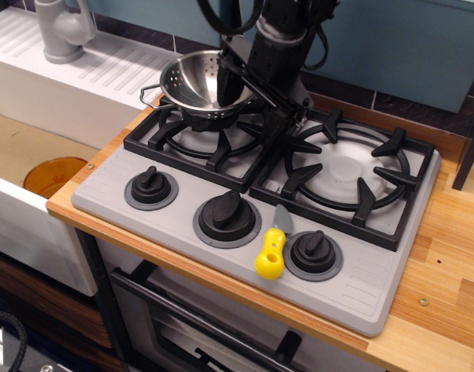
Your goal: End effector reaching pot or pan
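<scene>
I see the gripper (pixel 238 87) at the colander (pixel 200 84) rim on the left burner (pixel 210 128), fingers spread across it.

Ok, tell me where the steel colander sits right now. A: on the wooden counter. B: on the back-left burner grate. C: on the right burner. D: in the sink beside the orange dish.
B: the colander rests on the black grate of the left burner, with the end effector at its right rim.
</scene>
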